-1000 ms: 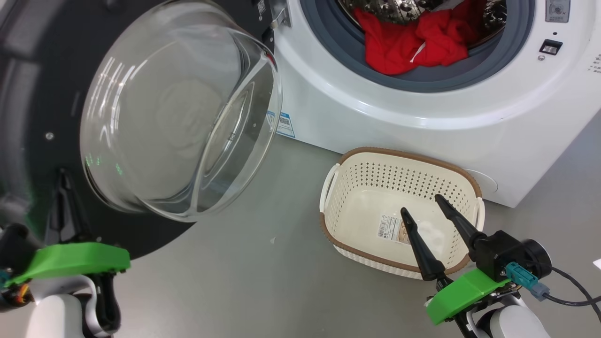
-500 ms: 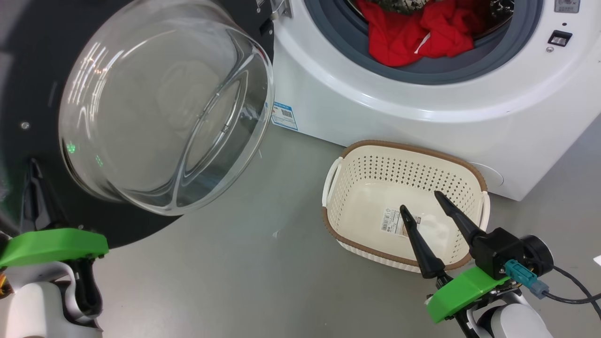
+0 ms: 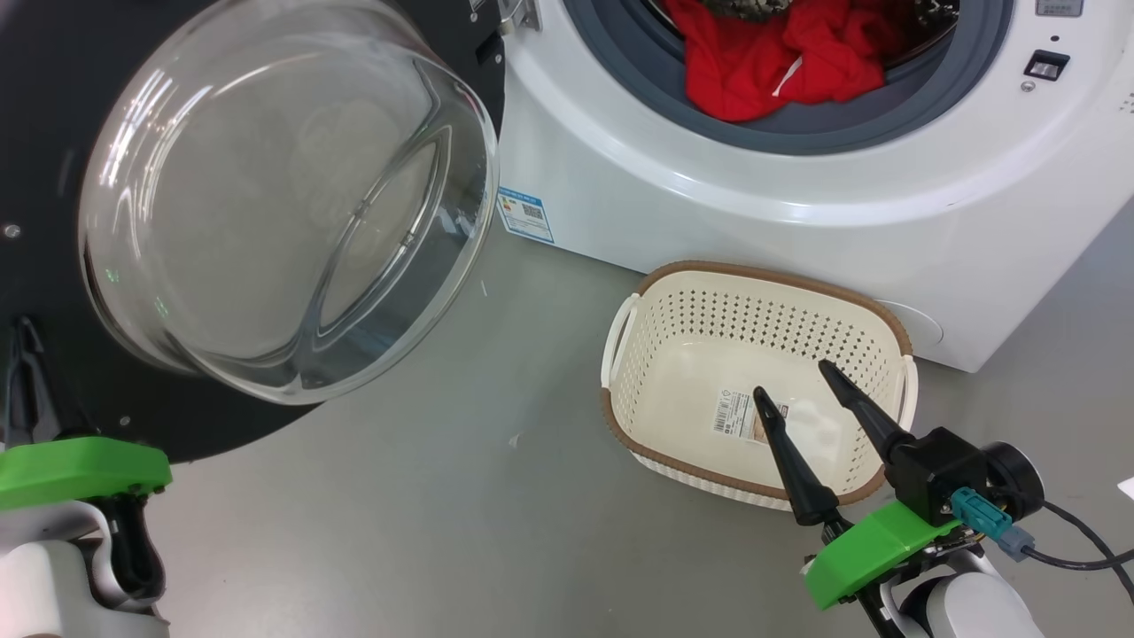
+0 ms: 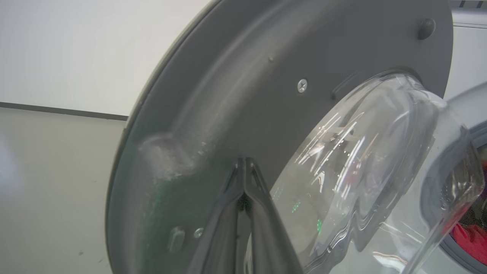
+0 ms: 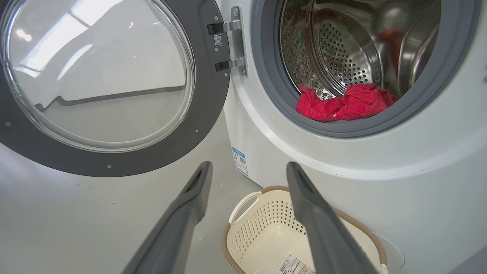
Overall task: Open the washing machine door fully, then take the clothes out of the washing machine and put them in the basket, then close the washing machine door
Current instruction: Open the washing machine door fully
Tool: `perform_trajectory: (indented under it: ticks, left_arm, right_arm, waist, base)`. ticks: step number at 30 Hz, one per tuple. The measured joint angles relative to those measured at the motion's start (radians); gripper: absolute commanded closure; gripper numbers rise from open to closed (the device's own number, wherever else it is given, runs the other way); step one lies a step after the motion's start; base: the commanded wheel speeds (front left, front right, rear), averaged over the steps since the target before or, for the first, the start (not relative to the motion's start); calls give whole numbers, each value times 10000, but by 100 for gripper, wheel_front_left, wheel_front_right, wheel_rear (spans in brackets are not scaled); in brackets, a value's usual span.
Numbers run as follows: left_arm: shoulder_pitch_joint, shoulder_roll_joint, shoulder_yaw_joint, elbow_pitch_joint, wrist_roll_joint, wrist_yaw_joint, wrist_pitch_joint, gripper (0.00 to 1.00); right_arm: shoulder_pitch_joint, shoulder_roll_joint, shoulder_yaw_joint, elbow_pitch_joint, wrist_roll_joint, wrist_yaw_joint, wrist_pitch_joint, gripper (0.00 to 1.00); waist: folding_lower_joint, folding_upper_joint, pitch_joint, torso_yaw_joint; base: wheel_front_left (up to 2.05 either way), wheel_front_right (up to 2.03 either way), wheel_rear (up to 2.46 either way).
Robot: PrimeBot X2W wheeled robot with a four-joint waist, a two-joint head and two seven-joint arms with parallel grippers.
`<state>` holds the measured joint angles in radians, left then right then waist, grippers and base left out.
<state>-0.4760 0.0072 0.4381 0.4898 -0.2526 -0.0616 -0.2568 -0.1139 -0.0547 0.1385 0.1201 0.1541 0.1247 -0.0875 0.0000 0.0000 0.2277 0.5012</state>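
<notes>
My left claw (image 4: 245,164) is pinched shut on nothing, its tips at the dark inner face of the washing machine door (image 3: 283,195), which stands wide open. My right claw (image 3: 790,377) is spread empty above the basket (image 3: 772,276), just beside the washing machine (image 3: 709,204). The clothes (image 3: 780,66) lie at the drum mouth.

**Materials and finishes: washer and basket**
Washing machine door (image 5: 114,164): dark plastic-looking ring, smooth clear glass bowl (image 3: 266,204), bright metal hinge (image 5: 236,42). Washing machine (image 3: 753,221): glossy white casing, matt grey rubber ring (image 5: 266,76), shiny perforated steel drum (image 5: 342,53). Clothes (image 3: 762,71): soft red cloth. Basket (image 3: 753,328): perforated cream plastic, brown woven-look rim, paper label (image 3: 740,415).
</notes>
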Motion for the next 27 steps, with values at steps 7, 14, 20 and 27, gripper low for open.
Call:
perform_trajectory:
  ticks: [7,14,20,27]
  left_arm:
    - [3,-2,111,61,161,-105,0,100]
    - [44,0,42,-169,244,-188,0,100]
    - [431,19,-330,-1160,134,-184,0,53]
    - [925,35,-1041,-2545,-58,-165,0,0]
  right_arm:
    - [0,0,21,36,35,0,-6,0]
    - [0,0,73,224,146,0,-134,0]
    - [0,0,102,399,309,0,-330,0]
    - [-14,2,77,662,497,0,-662,0]
  waist:
    - [0,0,-110,-38]
    - [0,0,-302,-70]
    - [0,0,-526,-166]
    - [0,0,-734,-391]
  base:
    - [0,0,0]
    - [0,0,0]
    - [0,0,0]
    - [0,0,0]
